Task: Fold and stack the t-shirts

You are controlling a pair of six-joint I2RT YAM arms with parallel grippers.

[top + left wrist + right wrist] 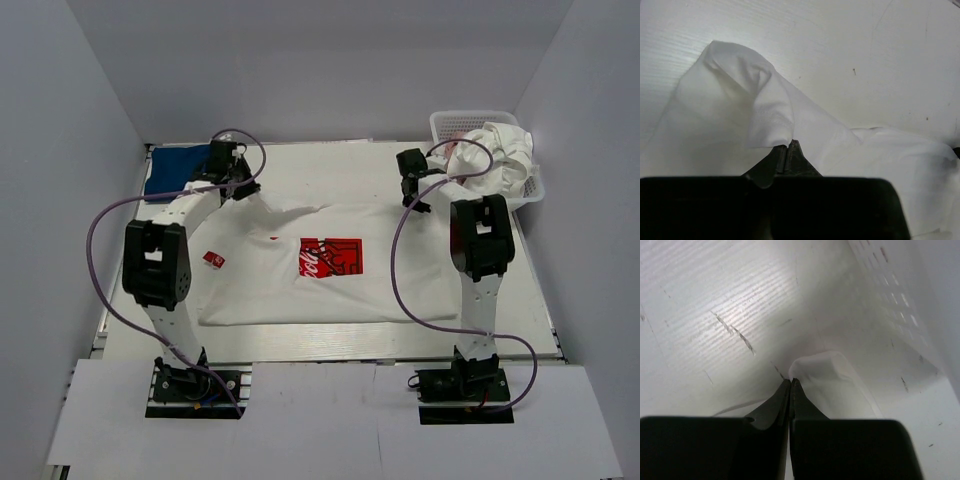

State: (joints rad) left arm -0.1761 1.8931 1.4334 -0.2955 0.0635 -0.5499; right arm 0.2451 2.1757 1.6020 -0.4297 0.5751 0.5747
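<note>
The white t-shirt with the red square Coca-Cola print [330, 258] lies spread on the table. My left gripper [246, 190] is shut on its far left corner, and the pinched white cloth [740, 100] bunches up at the closed tips [788, 144]. My right gripper [416, 196] is shut on its far right corner, with a small fold of white cloth [827, 375] at the closed tips [791, 381]. The dark blue t-shirt [180, 166] lies at the back left. Another white t-shirt [503, 152] is heaped in the basket, with a bit of pink [455, 135] beside it.
The white mesh basket [446, 122] stands at the back right corner, and its wall shows in the right wrist view [890, 280]. A small red tag [213, 260] sits on the shirt's left sleeve. Grey walls enclose the table on three sides.
</note>
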